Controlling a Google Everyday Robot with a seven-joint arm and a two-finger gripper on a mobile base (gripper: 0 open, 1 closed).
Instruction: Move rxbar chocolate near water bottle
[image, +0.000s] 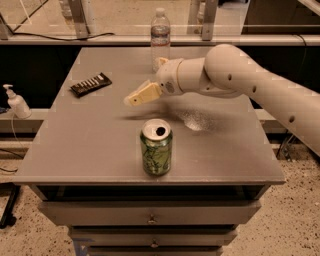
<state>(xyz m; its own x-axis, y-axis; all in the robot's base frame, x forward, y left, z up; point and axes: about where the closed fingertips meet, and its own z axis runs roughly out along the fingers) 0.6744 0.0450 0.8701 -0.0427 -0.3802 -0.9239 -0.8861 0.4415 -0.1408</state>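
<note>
There we had the tool (137, 97), a tan wedge at the end of the big white arm (235, 75), hanging above the grey tabletop (90, 145) just left of frame centre. It was fully open, and it had no hold of the bar.

The flat black rxbar chocolate wrapper with pale stripes (90, 84) lay to the left of the tool and a touch higher in the frame, well apart from it. Its long axis slanted from lower left to upper right.

The tall clear plastic water bottle with a white cap (160, 32) stood capped at top centre, up and to the right of the bar.

The green soda can (156, 146) stood below the tool with its top open; we couldn't see what was in it.
</note>
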